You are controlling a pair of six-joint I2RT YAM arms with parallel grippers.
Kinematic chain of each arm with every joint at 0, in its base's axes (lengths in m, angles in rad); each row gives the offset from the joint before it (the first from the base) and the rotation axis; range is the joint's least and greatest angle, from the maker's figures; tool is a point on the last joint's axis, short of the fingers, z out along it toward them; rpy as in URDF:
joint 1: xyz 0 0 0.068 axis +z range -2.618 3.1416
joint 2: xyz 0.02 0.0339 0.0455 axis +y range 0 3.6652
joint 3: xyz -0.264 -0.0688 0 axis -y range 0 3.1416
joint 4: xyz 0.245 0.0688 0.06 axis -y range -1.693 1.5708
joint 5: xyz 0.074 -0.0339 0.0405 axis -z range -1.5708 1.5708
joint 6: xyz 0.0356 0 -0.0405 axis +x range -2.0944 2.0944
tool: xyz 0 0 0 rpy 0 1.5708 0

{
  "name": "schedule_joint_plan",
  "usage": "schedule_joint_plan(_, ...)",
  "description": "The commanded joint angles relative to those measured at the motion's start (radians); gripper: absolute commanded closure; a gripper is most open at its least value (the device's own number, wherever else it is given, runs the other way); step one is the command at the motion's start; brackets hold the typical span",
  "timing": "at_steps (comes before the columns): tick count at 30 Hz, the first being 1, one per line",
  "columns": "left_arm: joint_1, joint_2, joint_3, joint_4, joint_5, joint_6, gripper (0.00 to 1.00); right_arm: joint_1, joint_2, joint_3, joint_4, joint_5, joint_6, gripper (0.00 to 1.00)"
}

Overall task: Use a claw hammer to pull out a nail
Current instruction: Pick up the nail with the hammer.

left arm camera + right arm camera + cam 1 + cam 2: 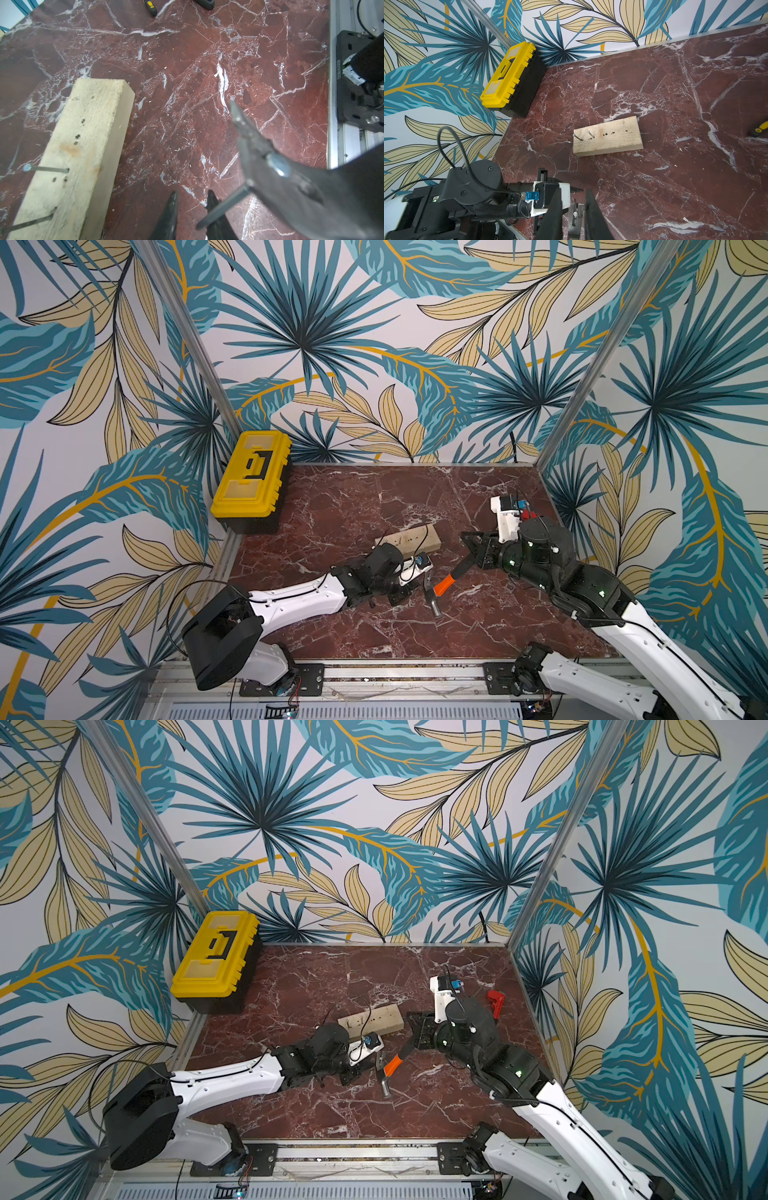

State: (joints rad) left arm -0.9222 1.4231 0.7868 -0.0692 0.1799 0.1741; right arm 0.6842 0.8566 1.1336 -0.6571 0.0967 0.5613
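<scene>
Right gripper (468,562): clamped on the black handle of the claw hammer (444,583), centre frame, head low over the table.
Left gripper (192,199): fingers narrowly apart, straddling the tip of the nail (224,207) lodged in the claw.
Step, as judged: clearing the extracted nail. The next move needs the fingers to close on the shank, then slide it free.
Wood block (409,540): two nails standing in it.
Yellow toolbox (251,472), upper left: lid shut, contents unseen.

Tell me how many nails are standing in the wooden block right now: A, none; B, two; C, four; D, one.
B: one nail and a second nail stand side by side near one end of the wooden block. The rest of the row along it is only empty holes.
</scene>
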Motion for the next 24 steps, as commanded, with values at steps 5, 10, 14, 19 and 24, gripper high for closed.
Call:
schedule_joint_plan(5,-0.001,-0.048,0.022,0.021,-0.004,0.025,1.00,-0.021,-0.016,0.035,0.044,-0.048,0.045,1.00)
schedule_joint_plan(10,-0.001,-0.078,0.010,0.020,-0.014,0.037,1.00,-0.036,-0.003,0.038,0.040,-0.090,0.048,1.00)
schedule_joint_plan(14,0.000,-0.082,0.012,0.019,-0.026,0.031,1.00,-0.044,0.016,0.044,0.024,-0.114,0.050,1.00)
schedule_joint_plan(19,0.016,-0.060,0.018,0.011,-0.056,-0.042,1.00,-0.061,-0.001,0.038,-0.006,-0.094,0.043,1.00)
schedule_joint_plan(24,0.042,-0.061,0.009,-0.007,-0.070,-0.178,1.00,-0.066,-0.029,0.039,-0.050,-0.004,0.010,1.00)
